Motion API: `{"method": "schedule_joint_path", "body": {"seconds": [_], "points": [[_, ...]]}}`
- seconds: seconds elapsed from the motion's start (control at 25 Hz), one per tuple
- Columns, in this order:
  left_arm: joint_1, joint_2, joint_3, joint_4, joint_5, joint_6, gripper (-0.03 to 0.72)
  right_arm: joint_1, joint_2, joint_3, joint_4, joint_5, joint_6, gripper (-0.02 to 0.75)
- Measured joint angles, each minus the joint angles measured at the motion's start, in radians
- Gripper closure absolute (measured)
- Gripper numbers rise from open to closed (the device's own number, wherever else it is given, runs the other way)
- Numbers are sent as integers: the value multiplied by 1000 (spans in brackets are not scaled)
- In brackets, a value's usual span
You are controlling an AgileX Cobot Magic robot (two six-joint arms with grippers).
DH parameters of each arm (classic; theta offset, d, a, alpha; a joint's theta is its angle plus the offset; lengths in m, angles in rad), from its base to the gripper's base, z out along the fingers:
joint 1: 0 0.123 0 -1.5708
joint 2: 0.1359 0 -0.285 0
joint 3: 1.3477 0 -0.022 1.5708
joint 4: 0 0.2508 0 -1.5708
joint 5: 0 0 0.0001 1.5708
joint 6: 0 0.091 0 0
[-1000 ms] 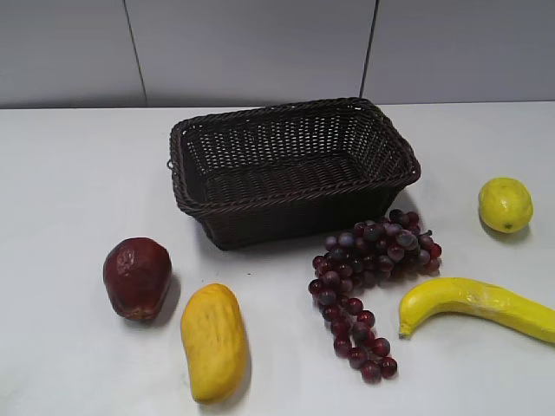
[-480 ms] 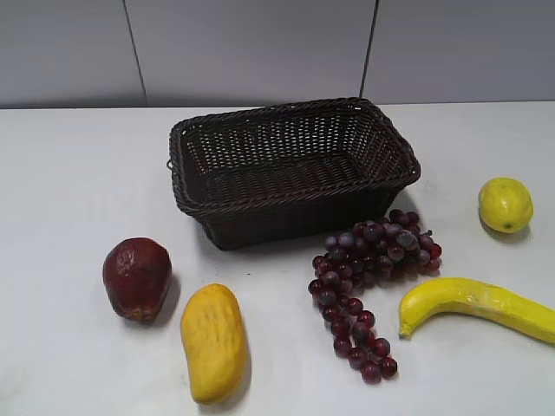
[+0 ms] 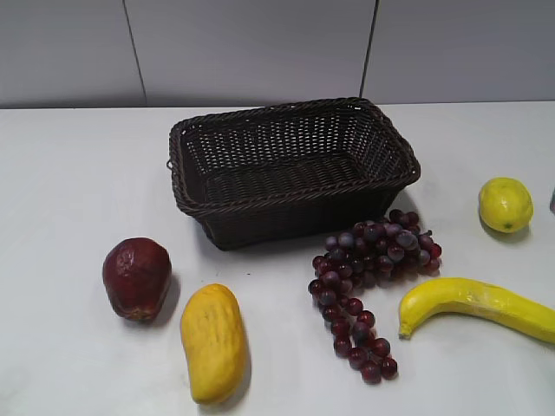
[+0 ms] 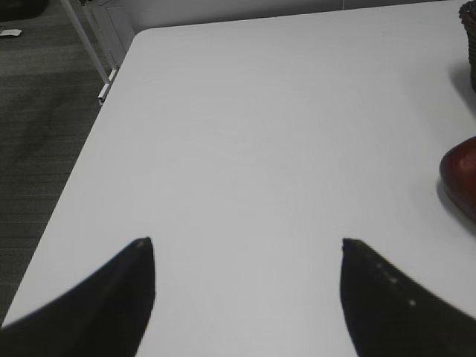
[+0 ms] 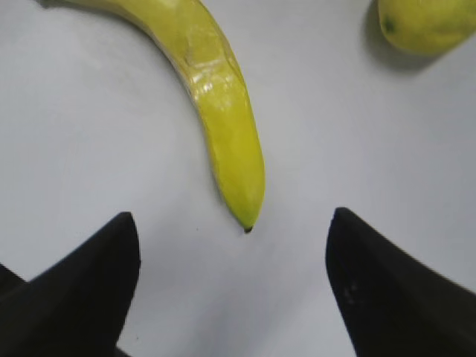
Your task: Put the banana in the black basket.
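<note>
One wicker basket (image 3: 293, 169), one banana (image 3: 481, 305), one lemon (image 3: 505, 204), one grape bunch (image 3: 371, 277), one mango (image 3: 213, 341), one dark-red fruit (image 3: 137, 277), two grippers: left gripper (image 4: 247, 249), right gripper (image 5: 234, 223).

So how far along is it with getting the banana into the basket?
Nothing is done yet: the banana lies on the table and the black basket is empty. In hand: the open right gripper hovers over the banana's tip. Grasping, carrying and dropping it remain.

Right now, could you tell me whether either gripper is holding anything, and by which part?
Nothing is held. The right gripper is open just short of the banana's tip; the left gripper is open over bare table.
</note>
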Motion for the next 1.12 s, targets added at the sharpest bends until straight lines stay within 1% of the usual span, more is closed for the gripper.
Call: {"method": "schedule_joint_path", "body": {"seconds": [0.12, 0.2, 0.4, 0.64, 1.12], "points": [[0, 0, 0, 0, 0, 0, 113, 0, 48, -1, 81, -47, -156, 145], [0, 0, 0, 0, 0, 0, 113, 0, 87, -1, 111, -65, -206, 145], [0, 0, 0, 0, 0, 0, 113, 0, 195, -1, 127, -95, -261, 145], [0, 0, 0, 0, 0, 0, 113, 0, 319, -1, 131, -183, -300, 145], [0, 0, 0, 0, 0, 0, 113, 0, 472, -2, 132, -336, -464, 146]]}}
